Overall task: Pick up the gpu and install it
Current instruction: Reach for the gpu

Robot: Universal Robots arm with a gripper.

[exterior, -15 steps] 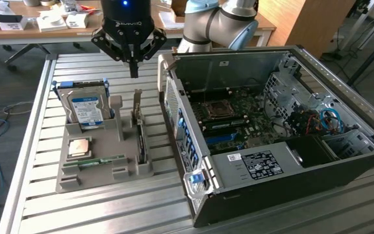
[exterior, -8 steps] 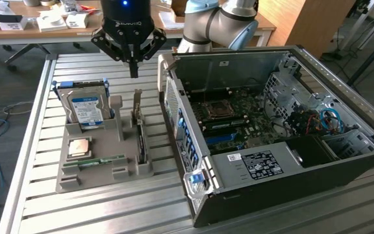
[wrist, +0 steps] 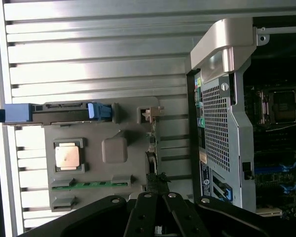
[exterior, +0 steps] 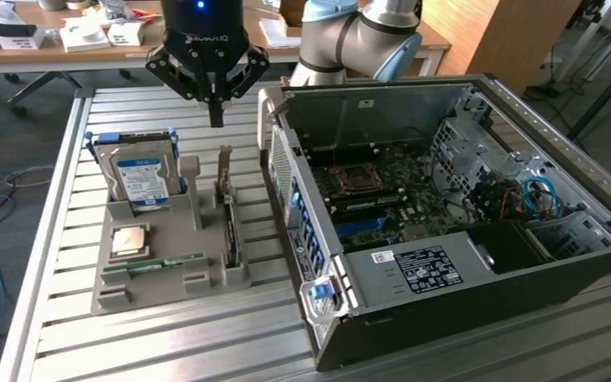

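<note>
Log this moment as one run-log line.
gripper: shut, empty, hovering above gpu | gpu: on edge in gray holder, untouched | computer case: open

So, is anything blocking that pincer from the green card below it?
Nothing visible. The shut pincer hangs in open air above the gpu, which stands on edge in the grey holder, apart from the hard drive.
</note>
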